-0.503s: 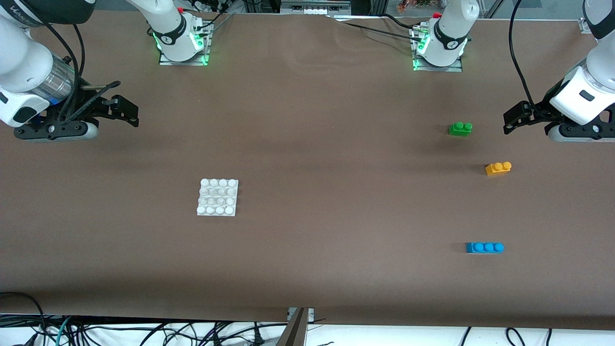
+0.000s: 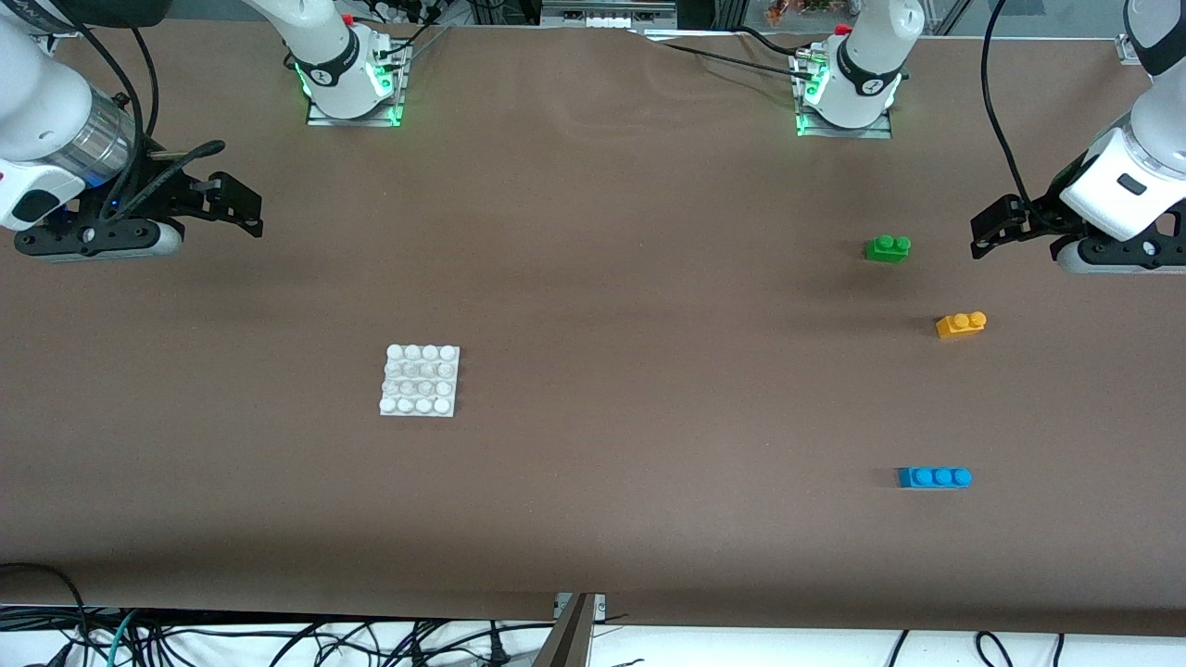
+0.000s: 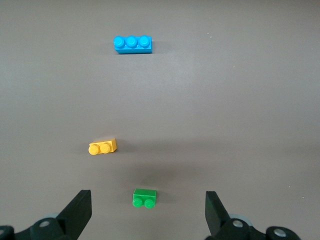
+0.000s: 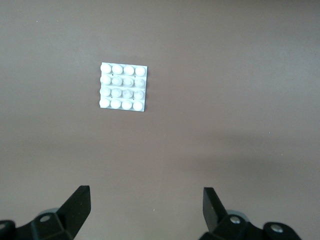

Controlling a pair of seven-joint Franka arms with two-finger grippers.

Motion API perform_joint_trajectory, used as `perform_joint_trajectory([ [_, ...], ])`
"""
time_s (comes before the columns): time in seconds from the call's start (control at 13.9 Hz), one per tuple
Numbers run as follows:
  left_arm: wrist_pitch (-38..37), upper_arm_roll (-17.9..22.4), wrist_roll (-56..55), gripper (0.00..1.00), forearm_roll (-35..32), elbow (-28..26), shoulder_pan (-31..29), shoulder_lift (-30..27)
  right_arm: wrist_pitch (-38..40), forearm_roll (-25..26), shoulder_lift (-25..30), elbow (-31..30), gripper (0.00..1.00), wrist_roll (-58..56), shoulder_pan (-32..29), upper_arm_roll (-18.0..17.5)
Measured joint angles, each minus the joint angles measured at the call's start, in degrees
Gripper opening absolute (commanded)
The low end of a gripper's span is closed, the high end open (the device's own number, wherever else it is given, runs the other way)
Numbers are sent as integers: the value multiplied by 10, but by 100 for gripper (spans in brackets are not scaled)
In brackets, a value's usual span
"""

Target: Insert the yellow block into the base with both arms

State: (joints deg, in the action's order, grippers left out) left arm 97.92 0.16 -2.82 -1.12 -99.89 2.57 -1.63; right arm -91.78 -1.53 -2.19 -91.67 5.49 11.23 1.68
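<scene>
so nothing is gripped: left gripper point(image 2: 990, 229) and right gripper point(image 2: 243, 206) both gape wide; next, left must reach the yellow block point(image 2: 961, 324), well apart from the base point(image 2: 419, 381).

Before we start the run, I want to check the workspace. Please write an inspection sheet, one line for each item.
Surface: brown table cover, a few wrinkles near the bases.
Job's things: yellow block lies free toward the left arm's end; base lies flat toward the right arm's end, no brick on it.
Clutter: green brick farther from the front camera than the yellow block; blue brick nearer.
Grippers: left tool open, empty, up beside the green brick; right tool open, empty, above bare cover.
Cables: black cables below the table's near edge.
Surroundings: two arm bases lit green.
</scene>
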Motion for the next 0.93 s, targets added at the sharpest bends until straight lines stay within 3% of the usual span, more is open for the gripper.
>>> perform_joint_trajectory([
  [0.93, 0, 0, 0, 100, 0, 0, 0, 0, 0, 0, 4, -7, 99, 0, 0, 1],
])
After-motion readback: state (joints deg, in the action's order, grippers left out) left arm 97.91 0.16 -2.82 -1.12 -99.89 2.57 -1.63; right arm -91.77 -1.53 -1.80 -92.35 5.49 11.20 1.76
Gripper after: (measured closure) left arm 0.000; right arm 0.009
